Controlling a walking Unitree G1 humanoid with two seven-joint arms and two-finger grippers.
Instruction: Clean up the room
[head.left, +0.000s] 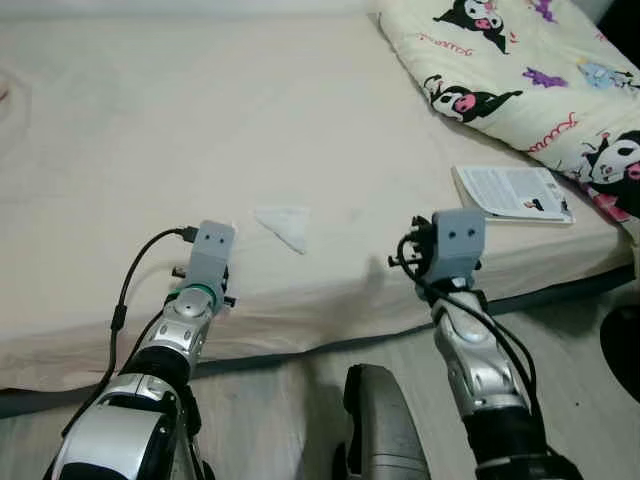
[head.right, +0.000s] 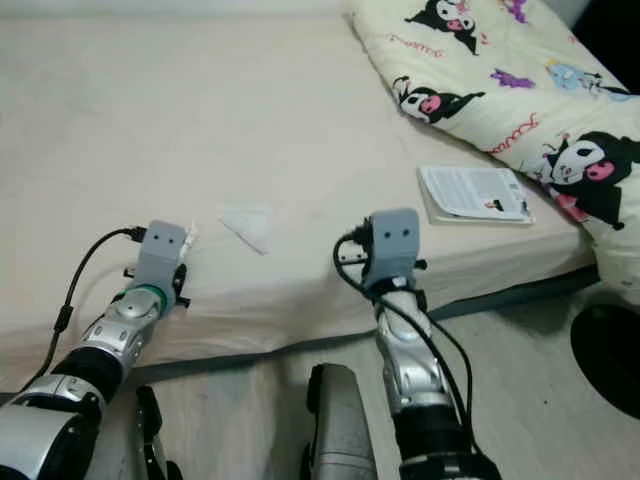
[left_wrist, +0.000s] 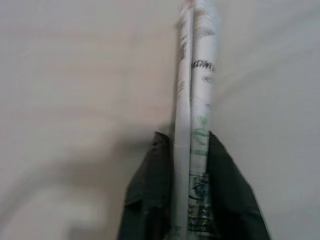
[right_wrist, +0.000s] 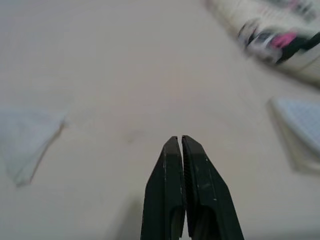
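While the head views look down at both arms from above, the fingers are hidden there behind the grey wrist blocks, and the wrist views are what let us see them. At the near edge of the bed (head.left: 150, 120), the left gripper (left_wrist: 192, 150) is squeezed tight on a thin white packet (left_wrist: 196, 90) with small print on it. The packet stands between the two black fingers (left_wrist: 227, 195) and its long side runs straight out along them, pointing away from the wrist and over the sheet. A little white tip of it pokes past the left wrist block in the right eye view. The right gripper (right_wrist: 181, 142) hangs over the sheet with its fingers pressed together and nothing between them. A white tissue (head.left: 284, 226) lies flat on the bed between the two arms. A booklet (head.left: 512, 192) lies near the right edge, just beside a cartoon blanket (head.left: 520, 70).
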